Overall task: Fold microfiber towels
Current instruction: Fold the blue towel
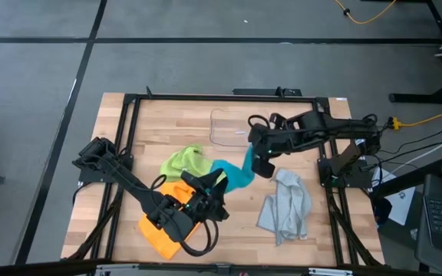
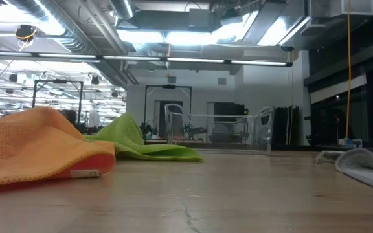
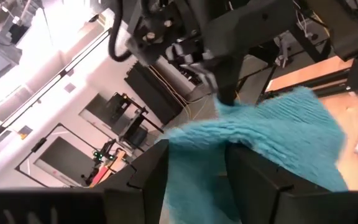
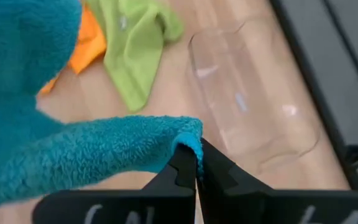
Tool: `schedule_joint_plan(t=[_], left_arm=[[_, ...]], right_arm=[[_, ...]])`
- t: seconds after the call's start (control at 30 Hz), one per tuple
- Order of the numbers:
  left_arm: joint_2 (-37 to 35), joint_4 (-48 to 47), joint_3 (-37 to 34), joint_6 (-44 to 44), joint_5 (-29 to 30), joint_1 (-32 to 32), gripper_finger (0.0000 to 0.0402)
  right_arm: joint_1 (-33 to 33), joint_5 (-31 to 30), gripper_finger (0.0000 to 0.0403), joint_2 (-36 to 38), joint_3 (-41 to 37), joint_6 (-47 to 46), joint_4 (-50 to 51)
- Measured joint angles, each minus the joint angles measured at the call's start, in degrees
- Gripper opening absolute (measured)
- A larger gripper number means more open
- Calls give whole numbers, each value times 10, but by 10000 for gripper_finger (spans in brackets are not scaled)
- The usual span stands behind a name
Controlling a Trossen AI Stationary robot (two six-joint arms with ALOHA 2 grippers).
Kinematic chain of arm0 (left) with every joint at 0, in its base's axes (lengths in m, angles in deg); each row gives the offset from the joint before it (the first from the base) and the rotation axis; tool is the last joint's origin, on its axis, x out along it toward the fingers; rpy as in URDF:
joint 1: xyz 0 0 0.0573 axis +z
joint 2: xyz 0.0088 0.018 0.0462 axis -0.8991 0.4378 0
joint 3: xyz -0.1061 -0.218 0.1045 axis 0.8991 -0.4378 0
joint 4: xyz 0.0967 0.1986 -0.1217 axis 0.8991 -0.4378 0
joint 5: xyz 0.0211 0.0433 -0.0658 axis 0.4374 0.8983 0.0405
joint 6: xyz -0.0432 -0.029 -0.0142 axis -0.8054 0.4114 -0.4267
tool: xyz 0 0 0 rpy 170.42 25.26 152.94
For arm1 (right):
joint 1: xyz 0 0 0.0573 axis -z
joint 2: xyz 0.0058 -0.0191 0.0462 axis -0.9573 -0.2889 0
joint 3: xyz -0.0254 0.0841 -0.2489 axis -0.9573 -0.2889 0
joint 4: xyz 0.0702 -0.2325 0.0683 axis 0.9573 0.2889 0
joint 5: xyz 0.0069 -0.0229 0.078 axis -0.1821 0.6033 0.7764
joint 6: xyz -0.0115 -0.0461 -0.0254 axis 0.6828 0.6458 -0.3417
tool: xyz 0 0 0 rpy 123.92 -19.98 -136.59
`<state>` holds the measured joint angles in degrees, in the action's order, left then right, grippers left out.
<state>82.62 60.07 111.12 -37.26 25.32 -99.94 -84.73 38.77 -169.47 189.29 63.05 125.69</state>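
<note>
The teal blue towel (image 1: 235,175) hangs above the middle of the table, held by my right gripper. My left gripper (image 1: 215,184) is part open at its near end. My right gripper (image 1: 261,167) is shut on its far right corner. The lime green towel (image 1: 186,161) lies crumpled on the table to the left of the teal one. The orange towel (image 1: 163,230) lies bunched under my left arm, near the front edge. At the right, the pale grey-blue towel (image 1: 286,207) lies loosely on the wood. The low view shows neither gripper. My left gripper has the teal towel (image 3: 194,155) at its two fingers (image 3: 253,180), coming at it level. The cloth runs on toward my right gripper. Whether the left one holds any of it, and how many layers, I cannot tell. My right gripper pinches one corner of the teal towel (image 4: 191,134) at its fingertips, slanting down from above. The rest of the towel (image 4: 36,124) falls away from the corner toward my left gripper, clear of the table.
A clear plastic bin (image 1: 229,126) stands on the table behind the towels, toward the far edge. A black frame (image 1: 129,103) runs around the tabletop. Bare wood shows in front of the grey-blue towel and between it and the orange one.
</note>
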Motion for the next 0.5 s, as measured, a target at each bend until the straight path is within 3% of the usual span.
schedule_joint_plan(t=[0.2,0.4,0.5], left_arm=[[0,0,0,-2,0,0,139],[0,-11,0,-37,-1,0,31],[0,-20,0,-80,-50,-5,5]], right_arm=[[-34,39,0,0,0,-16,13],[-66,15,0,0,0,-17,7],[-68,-33,0,0,0,-17,-8]])
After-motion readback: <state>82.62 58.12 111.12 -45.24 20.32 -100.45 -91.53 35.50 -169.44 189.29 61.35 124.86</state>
